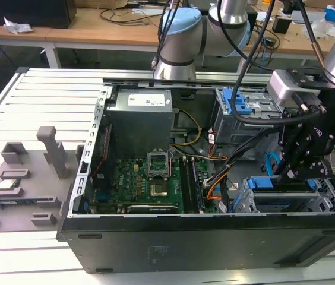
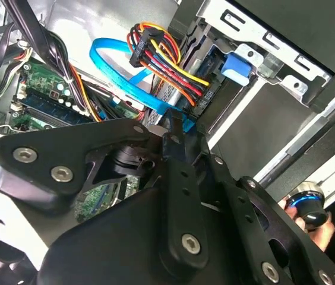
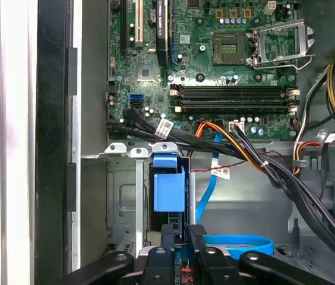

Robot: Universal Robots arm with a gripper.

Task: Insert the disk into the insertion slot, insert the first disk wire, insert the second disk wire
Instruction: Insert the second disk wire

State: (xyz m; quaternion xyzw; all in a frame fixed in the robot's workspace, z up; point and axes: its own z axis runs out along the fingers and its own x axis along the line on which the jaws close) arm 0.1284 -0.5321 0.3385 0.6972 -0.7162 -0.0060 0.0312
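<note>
The disk (image 1: pixel 261 183) lies in the insertion slot (image 1: pixel 319 193), a low silver cage at the case's corner on the exterior view's right. Its blue carrier (image 3: pixel 169 189) shows in both wrist views (image 2: pixel 237 66). The first disk wire (image 2: pixel 167 62), a red, orange, yellow and black bundle, has its black plug seated at the disk's end. The second disk wire (image 2: pixel 111 56), light blue, loops beside the disk (image 3: pixel 239 242) and runs to my gripper (image 2: pixel 176 127). My gripper (image 3: pixel 182 231) hovers over the disk's end (image 1: pixel 283 172), its fingers closed on the light-blue cable's plug end.
The open case holds a green motherboard (image 1: pixel 149 184), a grey power supply (image 1: pixel 141 122) and a taller grey cage with blue latches (image 1: pixel 239 110). Thick black cable bundles (image 3: pixel 286 178) cross near the slot. Grey fixtures (image 1: pixel 19 178) sit on the table. A hand with a round knob (image 2: pixel 307 205) is close by.
</note>
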